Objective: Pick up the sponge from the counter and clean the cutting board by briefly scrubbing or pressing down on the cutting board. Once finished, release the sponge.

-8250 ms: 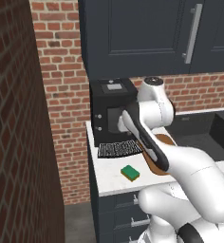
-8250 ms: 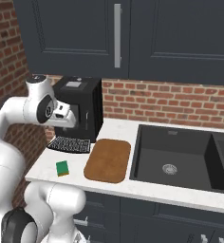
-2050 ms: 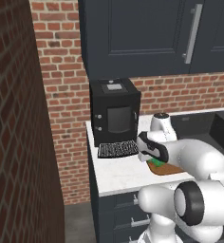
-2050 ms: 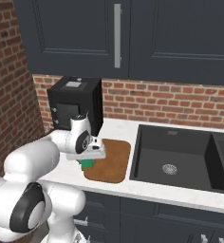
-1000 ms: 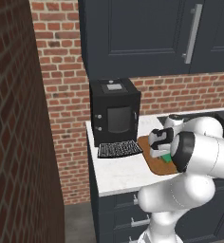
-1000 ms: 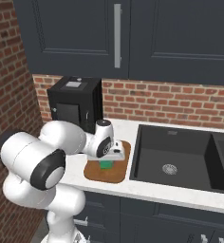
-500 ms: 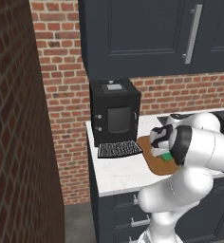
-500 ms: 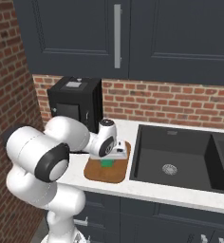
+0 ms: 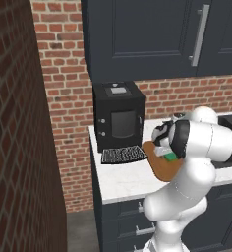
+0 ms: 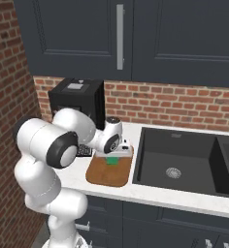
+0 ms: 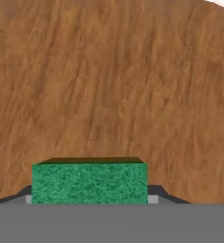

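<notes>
The green sponge [image 11: 89,182] sits between my two finger tips, with wood grain close beneath it. My gripper [image 10: 113,156] is shut on the sponge [image 10: 112,161], low over the far half of the brown cutting board [image 10: 106,176]. The board lies on the white counter [image 10: 150,193], just left of the sink. In the left base view my own arm hides most of the hand. There, a sliver of the sponge [image 9: 171,156] peeks out above the cutting board [image 9: 162,170]. I cannot tell whether the sponge touches the wood.
A black coffee machine [image 10: 75,102] stands at the back left, with a black ribbed mat [image 9: 122,155] in front of it. A dark sink basin [image 10: 180,165] borders the board on the right. A brick wall [image 9: 19,128] closes the left side, and dark cabinets hang overhead.
My hand has slid a little toward the back of the board, keeping the sponge in its grip. The board and mat have stayed put.
</notes>
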Motion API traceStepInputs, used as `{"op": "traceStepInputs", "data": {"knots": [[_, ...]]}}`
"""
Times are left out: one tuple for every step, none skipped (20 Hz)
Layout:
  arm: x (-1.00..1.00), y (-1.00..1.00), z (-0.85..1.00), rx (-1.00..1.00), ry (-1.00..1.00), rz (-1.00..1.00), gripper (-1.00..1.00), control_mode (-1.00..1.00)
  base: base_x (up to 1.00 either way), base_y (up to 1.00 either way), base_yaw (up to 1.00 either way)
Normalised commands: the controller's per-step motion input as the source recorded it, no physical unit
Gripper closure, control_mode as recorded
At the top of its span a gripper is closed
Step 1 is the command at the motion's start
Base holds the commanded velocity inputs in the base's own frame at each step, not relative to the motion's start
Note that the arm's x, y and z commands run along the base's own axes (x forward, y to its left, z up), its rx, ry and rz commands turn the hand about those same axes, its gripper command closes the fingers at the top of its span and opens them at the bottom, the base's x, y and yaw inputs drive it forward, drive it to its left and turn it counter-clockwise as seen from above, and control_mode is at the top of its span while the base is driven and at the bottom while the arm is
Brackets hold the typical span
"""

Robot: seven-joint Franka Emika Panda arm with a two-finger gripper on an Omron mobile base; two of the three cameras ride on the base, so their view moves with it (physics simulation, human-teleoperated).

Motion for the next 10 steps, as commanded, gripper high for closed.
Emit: {"op": "traceStepInputs", "data": {"knots": [[0.44, -0.01, 0.0, 0.02, 0.0, 0.0, 1.0, -1.0, 0.0, 0.0, 0.0], [0.44, -0.01, 0.0, 0.03, 0.0, 0.0, 1.0, -1.0, 0.0, 0.0, 0.0], [0.39, 0.0, 0.0, 0.02, 0.0, 0.0, 1.0, -1.0, 0.0, 0.0, 0.0], [0.25, 0.0, 0.0, 0.01, -0.01, 0.0, 1.0, -1.0, 0.0, 0.0, 0.0], [0.09, 0.0, 0.0, 0.0, -0.03, 0.0, 1.0, -1.0, 0.0, 0.0, 0.0], [0.0, 0.0, 0.0, 0.0, -0.05, 0.0, 1.0, -1.0, 0.0, 0.0, 0.0], [-0.02, 0.0, 0.0, 0.0, -0.07, 0.0, 1.0, -1.0, 0.0, 0.0, 0.0], [-0.3, 0.0, 0.0, 0.0, -0.1, 0.0, 1.0, -1.0, 0.0, 0.0, 0.0], [-0.53, 0.0, -0.05, 0.0, -0.12, 0.0, 1.0, -1.0, 0.0, 0.0, 0.0], [-0.65, 0.0, -0.06, 0.0, -0.13, 0.0, 1.0, -1.0, 0.0, 0.0, 0.0]]}}
